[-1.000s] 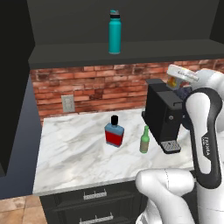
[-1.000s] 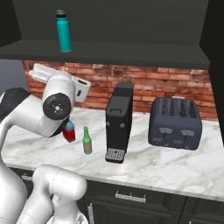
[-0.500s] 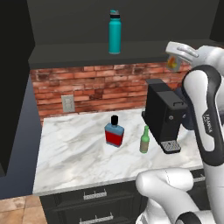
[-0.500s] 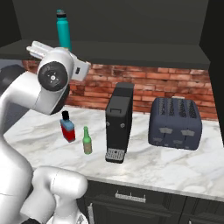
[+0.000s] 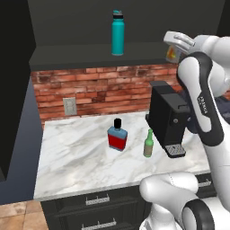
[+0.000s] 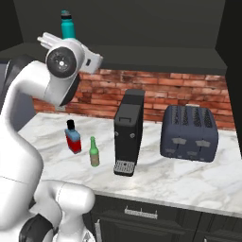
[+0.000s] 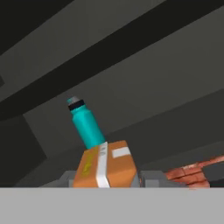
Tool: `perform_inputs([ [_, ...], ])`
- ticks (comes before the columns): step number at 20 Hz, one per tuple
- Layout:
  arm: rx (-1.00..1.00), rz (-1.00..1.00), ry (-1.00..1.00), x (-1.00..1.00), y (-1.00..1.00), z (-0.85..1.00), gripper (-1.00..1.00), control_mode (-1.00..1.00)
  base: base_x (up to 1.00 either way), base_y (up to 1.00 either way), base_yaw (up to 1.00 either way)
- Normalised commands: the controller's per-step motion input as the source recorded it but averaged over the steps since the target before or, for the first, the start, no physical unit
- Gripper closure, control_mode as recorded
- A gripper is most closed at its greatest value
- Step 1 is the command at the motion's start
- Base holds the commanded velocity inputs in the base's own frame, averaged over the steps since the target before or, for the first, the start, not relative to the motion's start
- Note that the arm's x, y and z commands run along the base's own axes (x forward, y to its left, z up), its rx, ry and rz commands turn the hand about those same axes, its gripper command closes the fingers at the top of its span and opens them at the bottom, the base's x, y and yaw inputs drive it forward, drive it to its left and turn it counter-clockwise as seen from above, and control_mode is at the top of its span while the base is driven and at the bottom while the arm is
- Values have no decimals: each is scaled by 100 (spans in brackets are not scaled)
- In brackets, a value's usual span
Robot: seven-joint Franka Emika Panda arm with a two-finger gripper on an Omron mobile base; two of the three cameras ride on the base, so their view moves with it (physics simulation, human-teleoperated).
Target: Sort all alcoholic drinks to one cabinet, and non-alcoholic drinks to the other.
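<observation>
White marble topped the table (image 5: 76, 152), which ran under a red brick wall (image 5: 99, 90) with dark drawers below and an open dark cabinet shelf (image 5: 90, 51) above. On that shelf the teal bottle (image 5: 117, 28) already stood upright, so one non-alcoholic drink looked placed. The gripper (image 5: 173, 50) was raised to shelf height on the right, its jaws closed on the orange carton (image 7: 105, 168), which the hand view showed pointed toward the teal bottle with some gap between them; setting it down there seemed the step in hand. Both alcoholic drinks remained on the table: the blue flask (image 5: 117, 135) and, just beside it, the green bottle (image 5: 148, 143), next to a black coffee machine (image 5: 168, 119). A dark toaster (image 6: 189, 133) sat further right. By this reckoning, under half was done.
</observation>
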Motion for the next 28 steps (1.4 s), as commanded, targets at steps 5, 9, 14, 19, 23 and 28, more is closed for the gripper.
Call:
perform_inputs([
  [5,-1,-7,-2,46,0,0,100,-100,0,0,0],
  [9,-2,-7,-6,38,-2,0,100,-100,0,0,0],
  [14,-1,-5,-4,35,-6,0,100,-100,0,0,0],
  [19,-4,-2,0,36,0,0,100,-100,0,0,0],
  [23,-5,-1,0,25,0,0,100,-100,0,0,0],
  [28,-6,-1,0,14,-5,0,100,-100,0,0,0],
])
